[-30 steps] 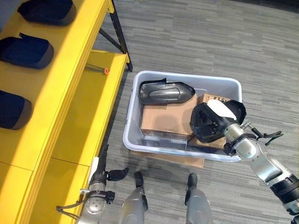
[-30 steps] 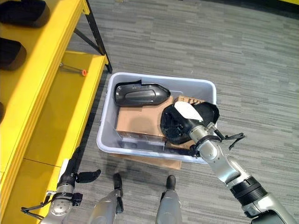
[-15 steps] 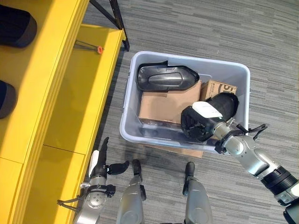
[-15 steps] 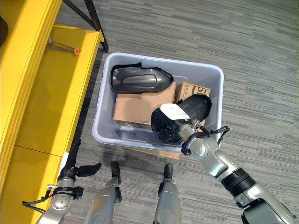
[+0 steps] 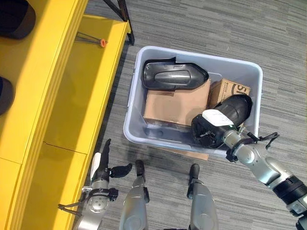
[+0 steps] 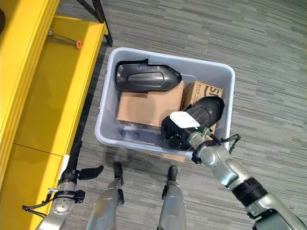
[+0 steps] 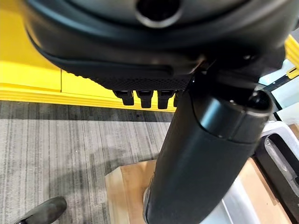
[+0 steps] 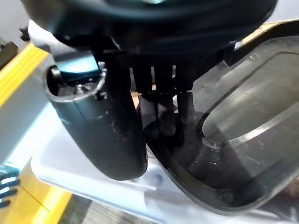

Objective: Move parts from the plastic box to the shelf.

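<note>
A grey plastic box [image 5: 135, 111] stands on the carpet beside the yellow shelf [image 5: 72, 96]. Inside it a black shell-shaped part [image 5: 173, 75] lies on a cardboard carton [image 5: 175, 106]. My right hand [image 8: 154, 28] is shut on a second black part [image 5: 225, 117], held over the box's near right corner. In the right wrist view its fingers [image 8: 163, 109] curl over the part's rim [image 8: 261, 154], with the thumb outside. My left hand [image 5: 102, 165] hangs open low beside the shelf, holding nothing.
A smaller cardboard carton [image 5: 233, 89] sits in the box's far right corner. Dark parts [image 5: 17, 17] lie on the shelf's upper level. An orange-tipped tool [image 5: 93, 40] rests on the lower level. Flat cardboard [image 5: 187, 153] pokes out under the box.
The camera has shifted. My right hand has turned the second black part and brought it lower, so it now lies lengthwise over the box's near right corner. The left hand stays put.
</note>
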Robot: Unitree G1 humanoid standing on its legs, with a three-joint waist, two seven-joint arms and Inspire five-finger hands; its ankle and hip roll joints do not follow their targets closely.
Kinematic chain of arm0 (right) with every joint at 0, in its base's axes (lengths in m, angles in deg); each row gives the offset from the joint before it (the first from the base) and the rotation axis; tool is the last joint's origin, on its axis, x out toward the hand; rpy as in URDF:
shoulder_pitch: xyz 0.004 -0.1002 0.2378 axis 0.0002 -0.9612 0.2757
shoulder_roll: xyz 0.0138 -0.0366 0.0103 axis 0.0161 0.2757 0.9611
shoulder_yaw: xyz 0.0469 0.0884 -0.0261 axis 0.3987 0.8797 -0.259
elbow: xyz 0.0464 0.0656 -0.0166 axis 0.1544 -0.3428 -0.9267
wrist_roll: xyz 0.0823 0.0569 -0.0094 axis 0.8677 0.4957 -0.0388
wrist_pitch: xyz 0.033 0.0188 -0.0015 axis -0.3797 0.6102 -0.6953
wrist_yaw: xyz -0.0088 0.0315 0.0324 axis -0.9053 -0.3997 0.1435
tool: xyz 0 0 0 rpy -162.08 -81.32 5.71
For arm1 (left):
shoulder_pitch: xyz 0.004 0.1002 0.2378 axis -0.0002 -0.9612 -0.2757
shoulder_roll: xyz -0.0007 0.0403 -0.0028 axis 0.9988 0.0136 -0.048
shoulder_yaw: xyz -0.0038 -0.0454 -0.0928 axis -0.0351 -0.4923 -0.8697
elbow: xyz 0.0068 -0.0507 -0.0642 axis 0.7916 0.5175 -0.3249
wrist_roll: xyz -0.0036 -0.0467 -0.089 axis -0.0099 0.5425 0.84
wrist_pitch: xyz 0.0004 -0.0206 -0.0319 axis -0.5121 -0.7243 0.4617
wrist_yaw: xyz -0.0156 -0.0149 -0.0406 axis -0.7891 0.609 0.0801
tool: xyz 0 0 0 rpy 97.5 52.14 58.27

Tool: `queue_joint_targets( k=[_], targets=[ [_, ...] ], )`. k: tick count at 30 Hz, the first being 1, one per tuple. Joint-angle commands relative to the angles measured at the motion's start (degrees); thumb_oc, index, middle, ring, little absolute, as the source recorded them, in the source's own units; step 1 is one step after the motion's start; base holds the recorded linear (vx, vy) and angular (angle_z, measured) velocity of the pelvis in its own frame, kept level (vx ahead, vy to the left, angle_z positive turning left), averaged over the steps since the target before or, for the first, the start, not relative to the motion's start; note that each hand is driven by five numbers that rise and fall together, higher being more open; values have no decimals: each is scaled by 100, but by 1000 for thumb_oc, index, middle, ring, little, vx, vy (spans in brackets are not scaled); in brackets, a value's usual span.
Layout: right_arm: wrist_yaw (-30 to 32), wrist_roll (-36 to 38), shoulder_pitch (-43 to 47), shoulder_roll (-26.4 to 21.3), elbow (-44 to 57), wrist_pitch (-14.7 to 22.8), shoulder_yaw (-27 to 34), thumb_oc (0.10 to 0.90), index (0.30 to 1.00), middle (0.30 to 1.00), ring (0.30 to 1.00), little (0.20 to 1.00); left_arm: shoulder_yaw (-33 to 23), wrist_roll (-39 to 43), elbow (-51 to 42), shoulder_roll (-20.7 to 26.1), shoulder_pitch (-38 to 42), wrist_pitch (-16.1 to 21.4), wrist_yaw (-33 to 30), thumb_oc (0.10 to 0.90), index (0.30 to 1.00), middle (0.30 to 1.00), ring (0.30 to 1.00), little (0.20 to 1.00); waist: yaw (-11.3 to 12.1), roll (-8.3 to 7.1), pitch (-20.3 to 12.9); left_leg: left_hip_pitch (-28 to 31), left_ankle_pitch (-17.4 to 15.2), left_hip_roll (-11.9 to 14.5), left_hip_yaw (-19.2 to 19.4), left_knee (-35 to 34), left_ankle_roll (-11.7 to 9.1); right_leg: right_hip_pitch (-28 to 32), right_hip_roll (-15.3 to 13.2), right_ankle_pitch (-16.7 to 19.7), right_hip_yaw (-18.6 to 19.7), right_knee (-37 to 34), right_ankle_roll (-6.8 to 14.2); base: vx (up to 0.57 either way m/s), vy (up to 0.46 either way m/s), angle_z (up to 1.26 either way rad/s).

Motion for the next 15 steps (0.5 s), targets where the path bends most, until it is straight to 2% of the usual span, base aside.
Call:
queue_joint_targets(
  k=[1, 10, 15],
  targets=[
    [147, -52, 278, -459, 806, 424, 510, 400, 300, 300, 300, 300, -437, -198, -535, 461, -269, 409, -220, 900, 1000, 1000, 1000, 1000, 35, -262, -90, 406, -165, 258, -121, -213, 63, -347, 177, 413, -338, 133, -142, 0, 0, 0],
    [192, -274, -317, -792, 679, 456, 901, 400, 300, 300, 300, 300, -505, -224, -529, 453, -350, 450, -186, 900, 1000, 1000, 1000, 1000, -33, -269, -97, 410, -182, 274, -87, -213, 60, -404, 201, 422, -293, 145, -137, 0, 0, 0],
    [423, -728, -529, -932, 151, 375, 1061, 400, 300, 300, 300, 300, -490, -246, -501, 496, -336, 496, -183, 900, 1000, 1000, 1000, 1000, -74, -272, -105, 426, -194, 274, -76, -224, 59, -428, 205, 435, -272, 133, -120, 0, 0, 0]
  ],
)
